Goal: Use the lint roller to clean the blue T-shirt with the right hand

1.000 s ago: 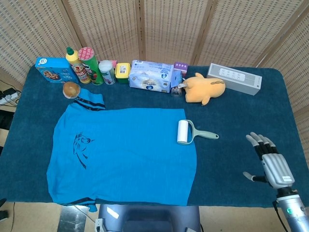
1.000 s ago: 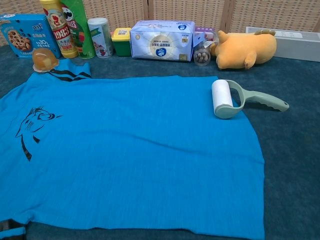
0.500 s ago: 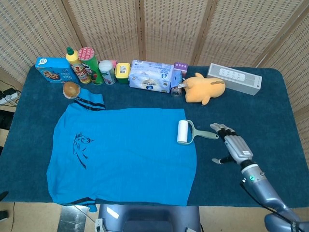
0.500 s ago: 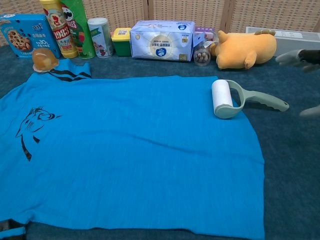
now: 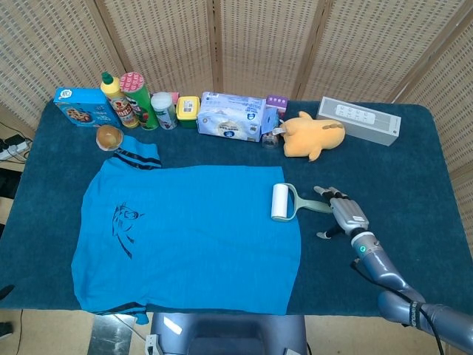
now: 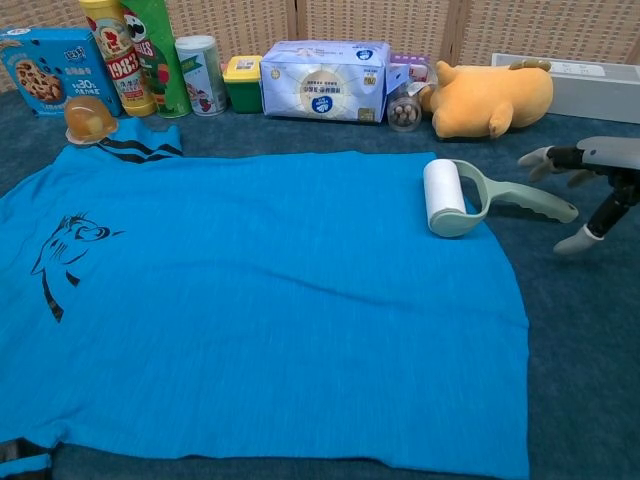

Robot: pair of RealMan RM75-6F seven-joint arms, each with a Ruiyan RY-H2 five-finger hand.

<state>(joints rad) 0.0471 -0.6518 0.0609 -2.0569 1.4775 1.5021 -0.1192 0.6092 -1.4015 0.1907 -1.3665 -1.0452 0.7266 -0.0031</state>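
Observation:
The blue T-shirt (image 5: pixel 185 233) (image 6: pixel 250 300) lies flat on the dark blue tablecloth, with a black print near its left side. The lint roller (image 5: pixel 283 202) (image 6: pixel 446 196) rests on the shirt's right edge, white roll on the fabric. Its pale green handle (image 6: pixel 530 202) points right onto the cloth. My right hand (image 5: pixel 341 213) (image 6: pixel 590 180) hovers just right of the handle's end, fingers spread, holding nothing. Thumb and fingertips are close to the handle but apart from it. My left hand is in neither view.
Along the back stand a cookie box (image 5: pixel 80 106), bottles and cans (image 5: pixel 134 100), a tissue pack (image 5: pixel 232 116), a yellow plush toy (image 5: pixel 314 134) and a grey box (image 5: pixel 360 120). A round bun-like thing (image 5: pixel 109 137) sits by the shirt's collar.
My right hand has moved left and forward from the table's right front area to just beside the roller's handle. The roller and shirt have not moved.

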